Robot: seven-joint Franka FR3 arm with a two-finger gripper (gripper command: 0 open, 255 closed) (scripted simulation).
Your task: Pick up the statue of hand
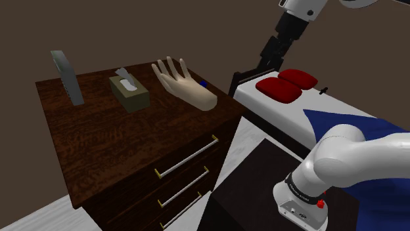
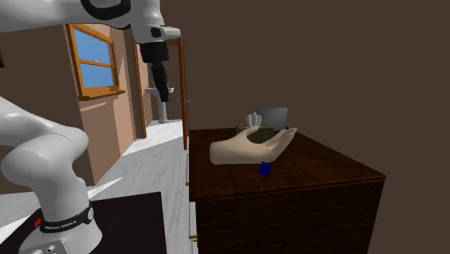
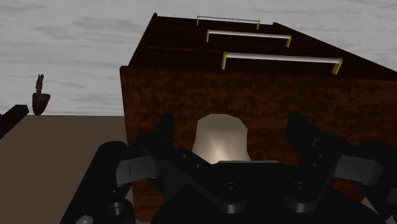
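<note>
1. The pale beige statue of an open hand [image 1: 186, 85] lies on the dark wooden dresser [image 1: 125, 147], near the corner closest to the arm. Its wrist stump points toward that edge and its fingers rise up and away.
2. The all-black two-finger gripper [image 3: 232, 121] hangs off to the side of the dresser, well apart from the statue. Its black fingers [image 3: 167, 130] stand wide apart and hold nothing.
3. In the wrist view the stump sits between the spread fingers, so the line of approach looks about right. I judge the step in hand to be the reach.
4. Keep that line and travel in along the statue's long axis, so the jaws straddle the wrist or the palm, which seem the thickest parts.
5. Stay above the dresser top on the way in, since a low pass could strike the edge.
6. A small blue block [image 2: 265, 168] lies just beside the statue and an olive tissue box [image 1: 129, 92] stands near it, so keep the fingers clear of both.
7. Close only when both pads flank solid material, because the thin raised fingers would likely slip or twist.
</note>
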